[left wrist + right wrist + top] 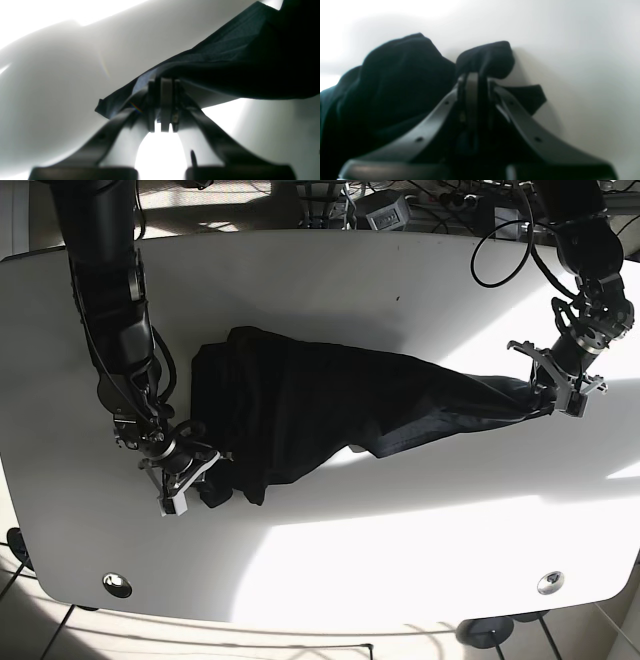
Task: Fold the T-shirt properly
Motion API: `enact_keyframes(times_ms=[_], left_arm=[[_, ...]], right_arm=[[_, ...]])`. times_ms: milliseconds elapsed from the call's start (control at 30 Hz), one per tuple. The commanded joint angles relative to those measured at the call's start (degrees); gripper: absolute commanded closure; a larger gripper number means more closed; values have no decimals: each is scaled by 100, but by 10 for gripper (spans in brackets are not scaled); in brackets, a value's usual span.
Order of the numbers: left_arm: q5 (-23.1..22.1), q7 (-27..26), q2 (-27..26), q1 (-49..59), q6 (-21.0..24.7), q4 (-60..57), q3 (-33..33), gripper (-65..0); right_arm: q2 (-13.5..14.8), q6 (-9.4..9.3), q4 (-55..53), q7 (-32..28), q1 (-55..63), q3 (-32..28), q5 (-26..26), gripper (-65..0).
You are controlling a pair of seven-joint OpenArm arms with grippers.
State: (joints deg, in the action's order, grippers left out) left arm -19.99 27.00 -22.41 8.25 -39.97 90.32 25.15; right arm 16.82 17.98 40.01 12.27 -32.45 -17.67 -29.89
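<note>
Stretching the T-shirt between two clenched claws.
Its long axis ran left-right; left gripper and right gripper each pinched one end.

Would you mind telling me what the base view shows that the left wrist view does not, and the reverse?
Only the base view shows the whole dark T-shirt stretched across the white table, with the right hand shut on its other end, plus both arms and the cables behind the table.

Only the left wrist view shows up close how the left hand pinches a thin edge of fabric, with a loose corner poking out beside the fingers.

Both show the left hand shut on the T-shirt, the cloth lifted off the table there.
</note>
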Motion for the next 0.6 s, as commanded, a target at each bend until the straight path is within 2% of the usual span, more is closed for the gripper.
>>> enact_keyframes(times_ms=[33, 100, 267, 433, 600], left_arm=[[-89, -164, -119, -100, -3, 88, 57, 0], [-89, -164, -119, -205, -3, 88, 57, 0], [-89, -164, -119, -232, -3, 88, 57, 0], [-98, -164, -119, -328, -3, 141, 57, 0], [-80, -41, -154, -1102, -3, 256, 30, 0]], right_arm=[[116, 26, 469, 8, -65, 92, -66, -21], [239, 26, 1146, 254, 181, 514, -66, -21], [221, 9, 2852, 1274, 726, 1675, -4, -21], [221, 9, 3784, 1942, 708, 2158, -4, -21], [239, 0, 4135, 2469, -74, 2519, -4, -21]])
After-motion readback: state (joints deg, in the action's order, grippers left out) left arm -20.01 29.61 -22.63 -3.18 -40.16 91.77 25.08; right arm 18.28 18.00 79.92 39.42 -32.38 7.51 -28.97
